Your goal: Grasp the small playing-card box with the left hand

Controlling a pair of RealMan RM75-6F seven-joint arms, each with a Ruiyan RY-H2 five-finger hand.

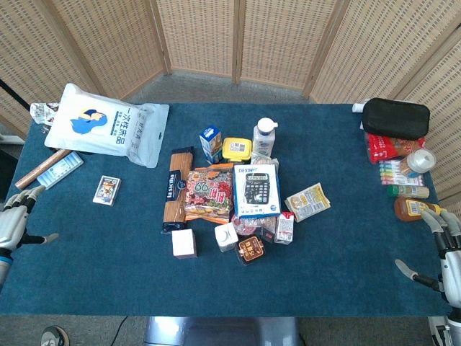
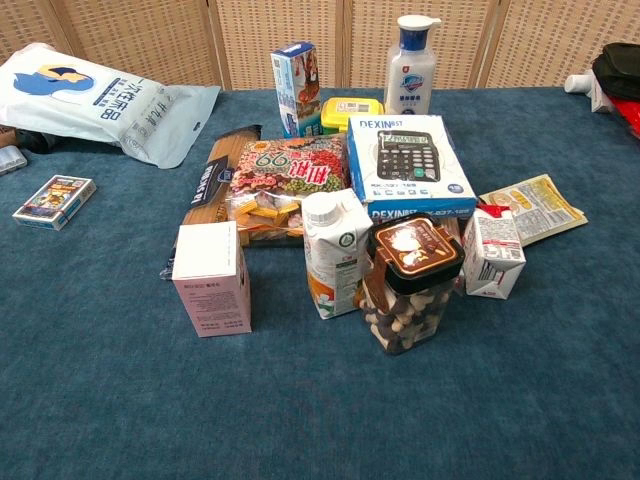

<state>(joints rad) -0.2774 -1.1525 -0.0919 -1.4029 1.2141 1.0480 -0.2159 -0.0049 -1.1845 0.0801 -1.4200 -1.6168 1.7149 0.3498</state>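
- Playing-card box [image 1: 106,190] lies flat on the blue surface [image 1: 86,274] at the left of the head view, alone, with bare cloth on all sides; the chest view shows it at its left edge [image 2: 54,201].
- It is probably light and stiff, with smooth printed faces that may slip. Lying this low, it looks best taken across its two long edges from above, fingers pressing into the cloth a little to get under the sides.
- Above it in the head view sits a white pouch [image 1: 108,124], and to its left a flat blue packet [image 1: 60,170] beside a wooden stick [image 1: 39,170]; none touches the box.
- Left hand [image 1: 16,220] shows at the left edge of the head view, below and left of the box and well apart from it, fingers spread and holding nothing.
- Right hand [image 1: 441,254] sits at the lower right edge, also spread and empty.
- Further right of the box is the central clutter: noodle pack [image 1: 177,189], calculator box [image 1: 255,190], pink carton [image 1: 184,243].
- Only the head view shows the hands; the chest view shows neither, but gives the box's thin side and low height, which the overhead angle hides.
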